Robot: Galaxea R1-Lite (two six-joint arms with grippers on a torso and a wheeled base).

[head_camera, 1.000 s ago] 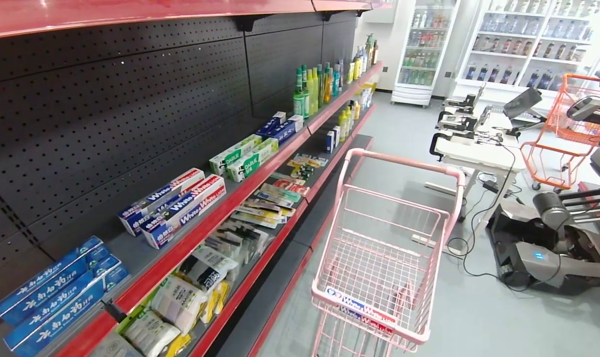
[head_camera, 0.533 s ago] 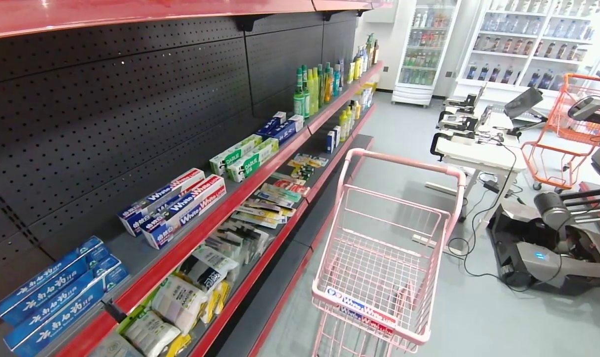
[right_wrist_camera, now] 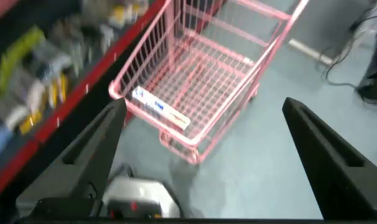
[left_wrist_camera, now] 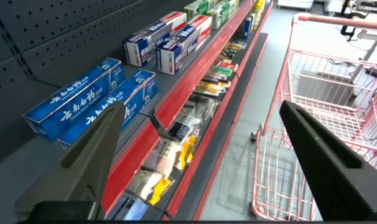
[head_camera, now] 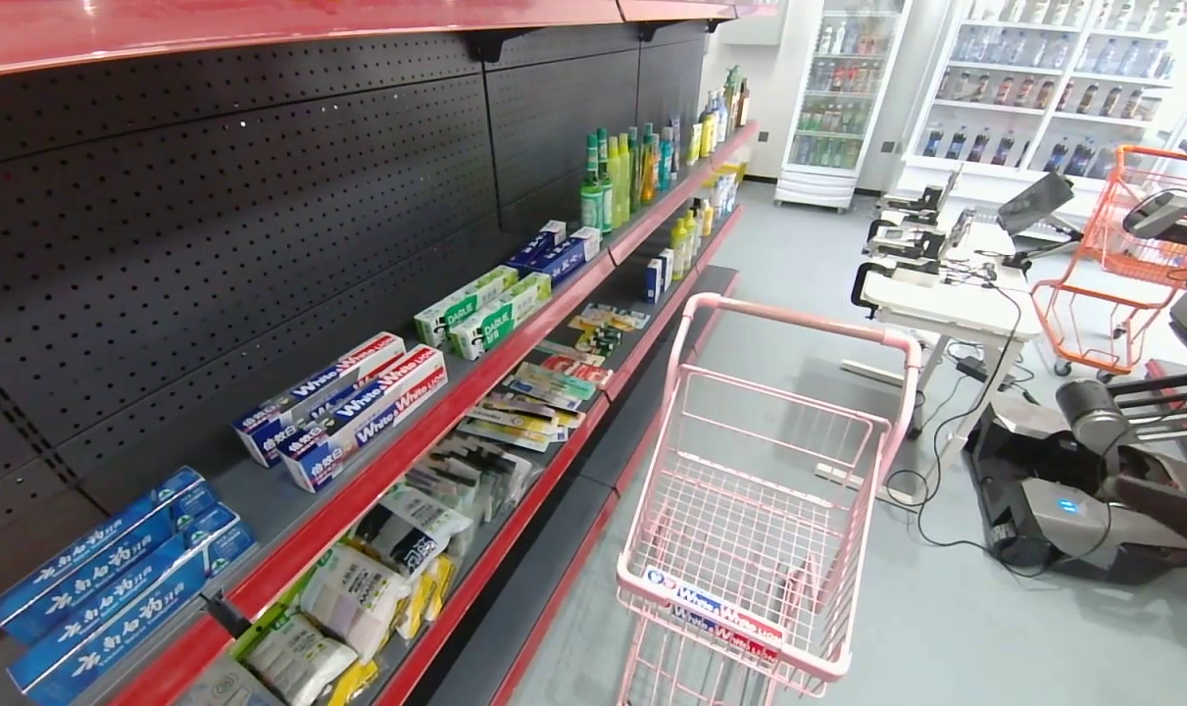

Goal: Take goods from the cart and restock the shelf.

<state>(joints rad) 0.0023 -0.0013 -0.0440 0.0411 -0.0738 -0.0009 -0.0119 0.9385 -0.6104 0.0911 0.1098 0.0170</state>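
one pink cart (head_camera: 799, 324) is standing in the aisle beside the shelf (head_camera: 387, 466), carrying a toothpaste box (head_camera: 716, 613) at its near end. left wrist view: left gripper (left_wrist_camera: 202, 115) is hanging by the shelf edge, fingers spread apart, gripping nothing. right wrist view: right gripper (right_wrist_camera: 204, 109) is hovering above the cart, fingers apart, empty.

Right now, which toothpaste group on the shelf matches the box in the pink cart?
The red-and-white boxes, sitting between the blue boxes nearest the robot and the green boxes farther along. The box in the pink cart shares their colours.
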